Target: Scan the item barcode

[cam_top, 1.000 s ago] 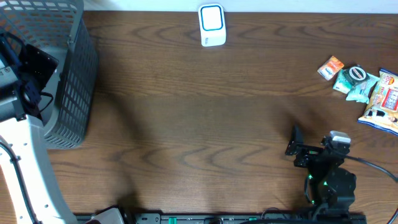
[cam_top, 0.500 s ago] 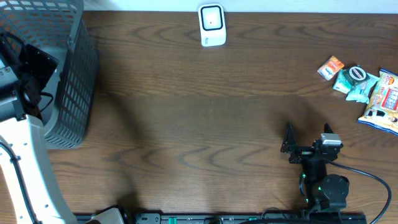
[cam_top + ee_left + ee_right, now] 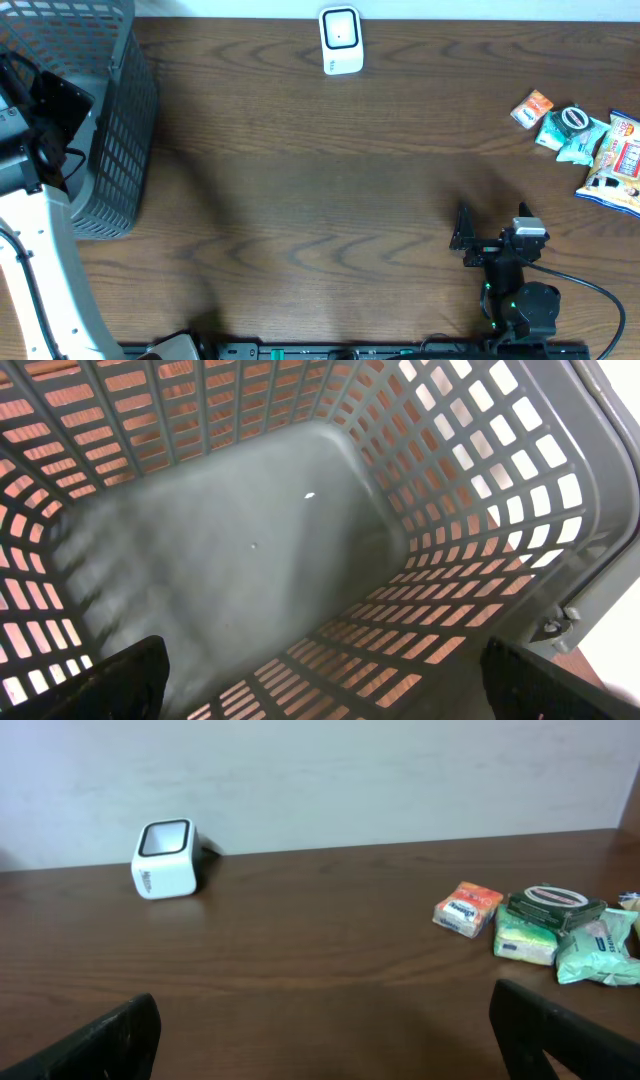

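The items lie in a loose group at the table's far right: an orange packet [image 3: 532,107] [image 3: 467,908], green packets [image 3: 570,135] [image 3: 525,940] with a dark round tin [image 3: 555,903] on them, and a white and red snack bag [image 3: 615,165]. The white barcode scanner [image 3: 341,40] [image 3: 165,858] stands at the back edge. My right gripper [image 3: 492,224] [image 3: 330,1032] hangs open and empty low over the table, near the front, well short of the items. My left gripper [image 3: 335,672] is open above the inside of the grey basket [image 3: 470,480], which holds nothing.
The grey mesh basket [image 3: 125,130] takes up the table's back left corner, with the left arm [image 3: 35,230] beside it. A pale wall runs behind the scanner. Bare brown tabletop [image 3: 320,200] lies between basket, scanner and items.
My right arm has shifted a little to the left near the front edge. The scanner's blue light has gone out. The left arm has not moved.
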